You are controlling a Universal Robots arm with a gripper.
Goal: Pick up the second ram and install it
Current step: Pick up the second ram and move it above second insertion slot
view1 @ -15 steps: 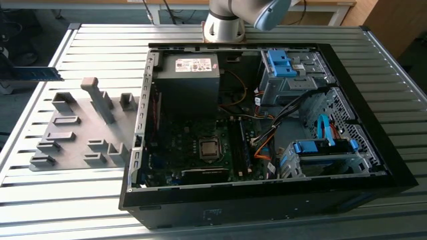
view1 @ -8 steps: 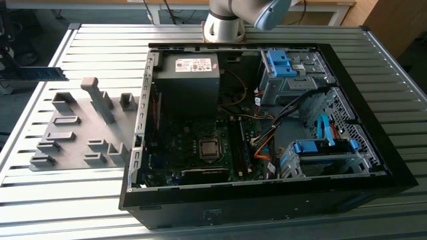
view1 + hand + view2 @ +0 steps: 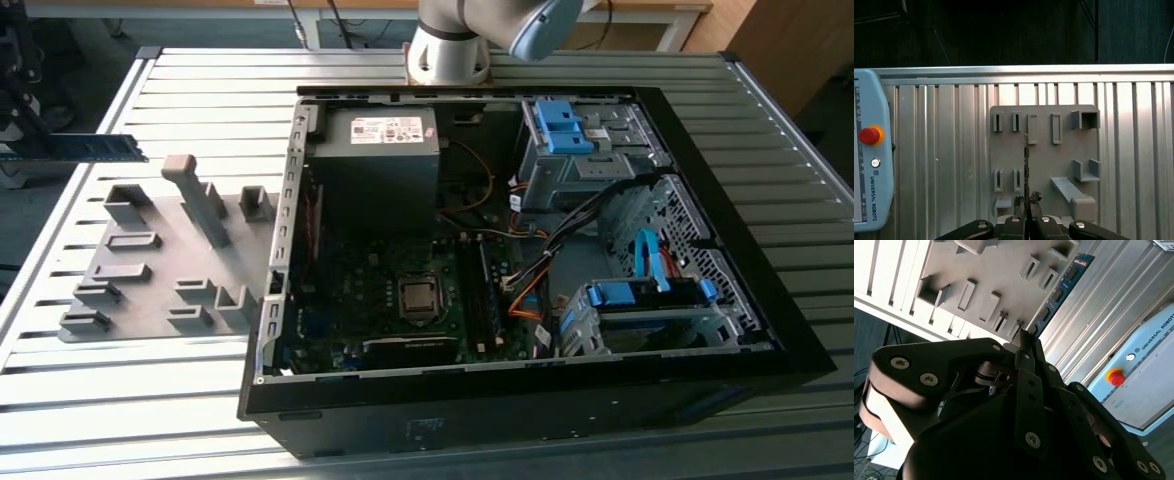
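Grip was tight: my gripper (image 3: pixel 1027 202) clenched one end of the second ram (image 3: pixel 1026 160), holding it edge-on above the grey holder plate (image 3: pixel 1054 160) and clear of its slots, so I judged nothing there could snag it.

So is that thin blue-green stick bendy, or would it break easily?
Probably stiff: the second ram sticks straight out from the end effector without drooping. Likely light, since it looks very thin edge-on in the first wrist view. It might be fragile, with small chips showing on its face.
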